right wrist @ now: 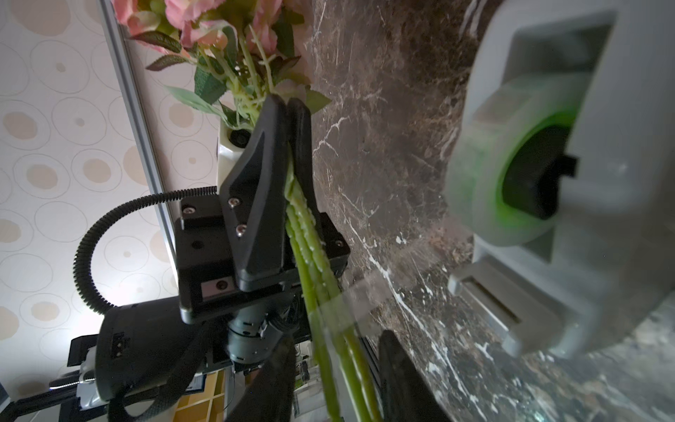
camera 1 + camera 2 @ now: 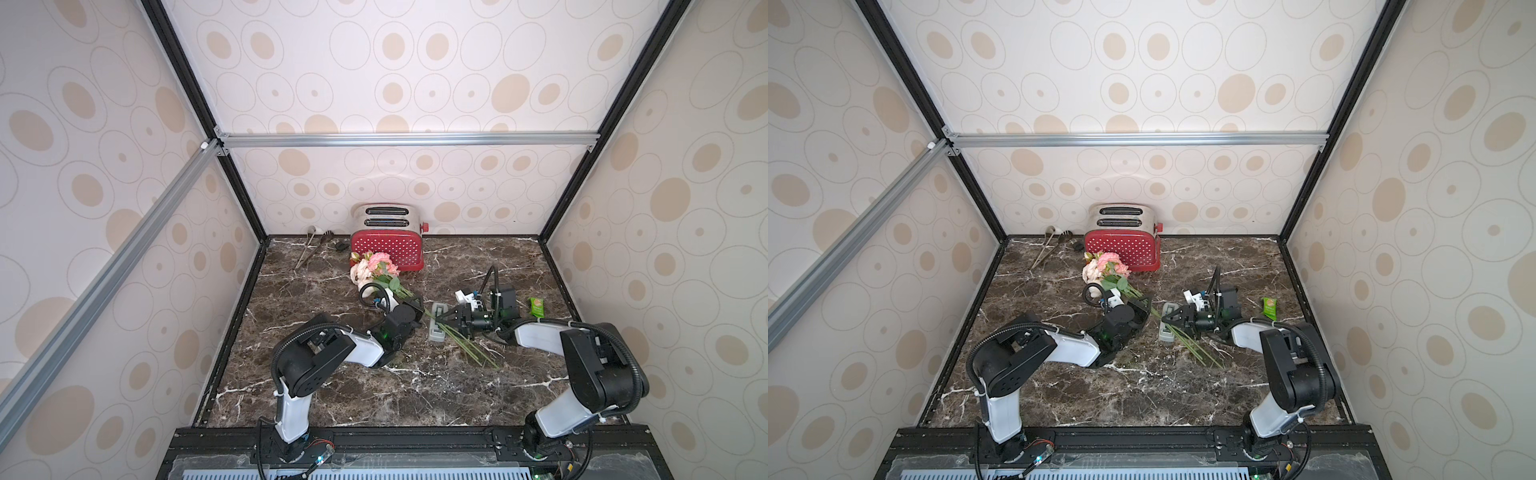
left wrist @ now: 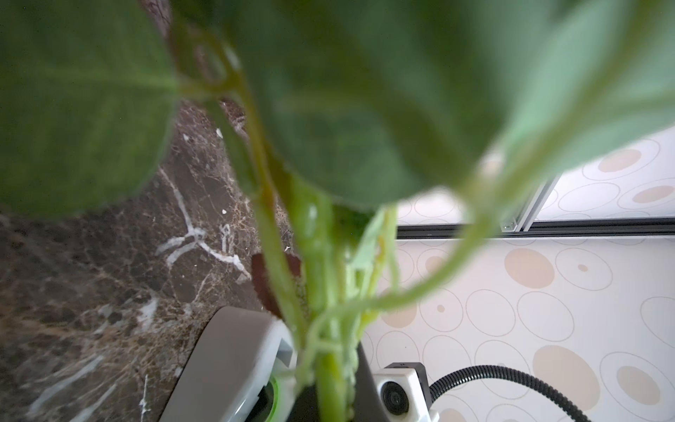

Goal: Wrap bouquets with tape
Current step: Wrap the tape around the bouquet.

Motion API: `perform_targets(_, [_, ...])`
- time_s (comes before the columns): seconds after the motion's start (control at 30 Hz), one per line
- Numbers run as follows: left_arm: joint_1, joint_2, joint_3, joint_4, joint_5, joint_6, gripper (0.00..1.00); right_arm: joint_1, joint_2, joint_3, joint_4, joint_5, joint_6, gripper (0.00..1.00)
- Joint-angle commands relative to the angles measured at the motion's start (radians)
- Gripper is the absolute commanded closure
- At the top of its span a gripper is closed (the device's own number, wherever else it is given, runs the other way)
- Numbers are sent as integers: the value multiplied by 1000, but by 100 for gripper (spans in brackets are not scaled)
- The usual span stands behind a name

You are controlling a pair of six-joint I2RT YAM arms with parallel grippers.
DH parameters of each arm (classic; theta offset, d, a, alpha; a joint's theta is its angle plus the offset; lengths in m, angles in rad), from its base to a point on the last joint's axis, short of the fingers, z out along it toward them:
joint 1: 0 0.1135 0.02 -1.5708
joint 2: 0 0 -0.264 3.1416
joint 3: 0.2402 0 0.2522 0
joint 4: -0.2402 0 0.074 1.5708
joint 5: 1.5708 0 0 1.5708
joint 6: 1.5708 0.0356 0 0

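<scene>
The bouquet [image 2: 376, 268] slants across the marble table [image 2: 374, 395], blooms just before the red toaster [image 2: 388, 249], stems crossing the tape dispenser [image 2: 436, 332]. The left gripper [image 1: 289, 104] is clamped on the stems; the right gripper [image 2: 439, 318] straddles them, jaws apart.

From the left wrist camera the bouquet [image 3: 347, 109] was mostly a green blur of leaves, and the tape dispenser [image 3: 226, 365] ran off the picture's edge. The right wrist view had the dispenser soft and cropped as well; the fingers [image 1: 405, 383] of the right gripper [image 1: 336, 336] were dark, cut-off stubs, so their grip was anyone's guess. At the back edge of the counter [image 2: 374, 395] sat a dark speck [image 2: 340, 246] too small to name.
</scene>
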Motion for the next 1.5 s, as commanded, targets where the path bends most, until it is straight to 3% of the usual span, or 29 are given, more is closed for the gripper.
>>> perform_targets(0.0, [18,12,8,35,-30,10,100,44,-54,84,-397,29,-315,60])
perform_targets(0.43, [27,-10,-11,19,-20,12,100,93,-73,127,-597,209,-528,71])
perform_targets(0.67, [30,-15,-18,20,-20,9,100,140,-88,170,-679,328,-617,82])
perform_targets(0.8, [32,-21,-25,20,-20,4,100,155,-114,179,-696,411,-651,99])
perform_targets(0.97, [38,-39,-38,21,-9,3,100,208,-152,186,-715,570,-723,100])
perform_targets(1.03, [42,-47,-45,20,2,3,88,241,-166,195,-722,650,-759,100])
perform_targets(1.1, [47,-56,-58,23,13,-4,62,284,-184,202,-721,746,-807,100])
perform_targets(1.2, [50,-69,-75,24,29,-14,49,332,-211,208,-714,881,-868,100])
perform_targets(1.47, [50,-80,-99,-8,107,-93,46,452,-246,199,-662,1210,-1019,100])
